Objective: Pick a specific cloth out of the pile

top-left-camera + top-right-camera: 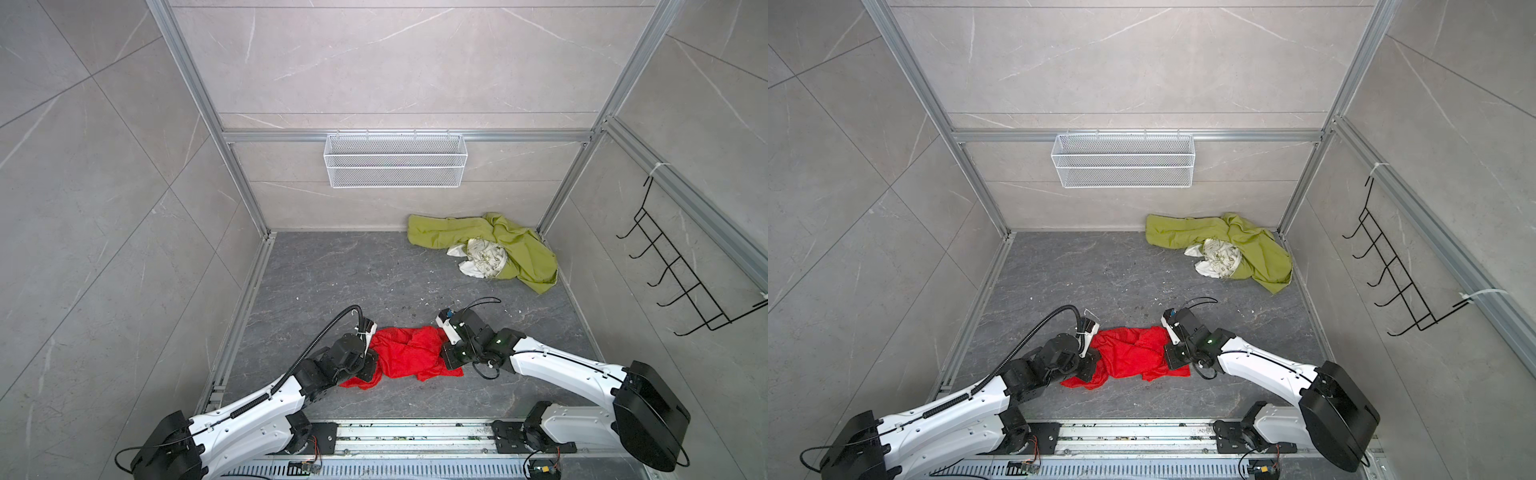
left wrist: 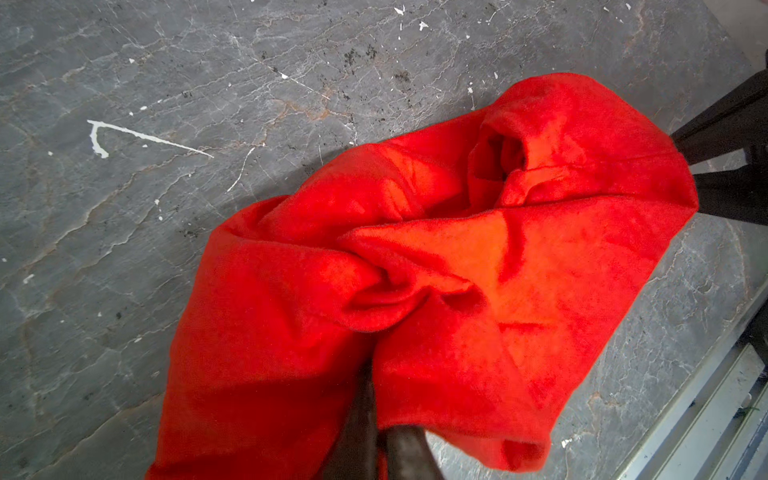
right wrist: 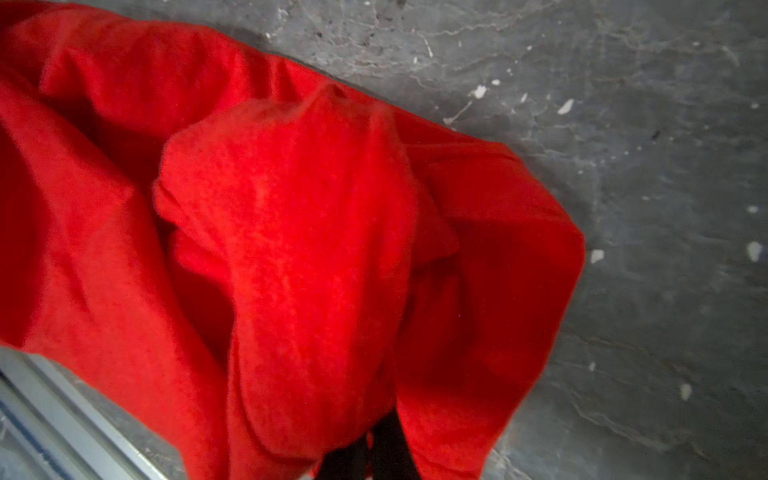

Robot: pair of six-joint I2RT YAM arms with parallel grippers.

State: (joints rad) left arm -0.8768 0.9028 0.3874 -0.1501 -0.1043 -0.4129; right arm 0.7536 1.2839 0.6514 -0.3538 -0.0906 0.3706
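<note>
The bright red cloth (image 1: 409, 353) (image 1: 1133, 353) hangs bunched between my two grippers near the front of the grey floor, apart from the pile. My left gripper (image 1: 372, 360) (image 1: 1096, 360) is shut on its left end. My right gripper (image 1: 446, 353) (image 1: 1168, 353) is shut on its right end. In the left wrist view the cloth (image 2: 436, 270) folds around the closed dark fingers (image 2: 357, 432). In the right wrist view the cloth (image 3: 311, 228) drapes over the closed fingers (image 3: 388, 440). The pile (image 1: 511, 249) (image 1: 1246, 249) lies in the back right corner.
In the pile, an olive-green cloth (image 1: 440, 235) lies under a small white printed cloth (image 1: 482, 257). A white wire basket (image 1: 395, 160) hangs on the back wall. A black hook rack (image 1: 681, 266) is on the right wall. A metal rail (image 1: 415, 434) runs along the front.
</note>
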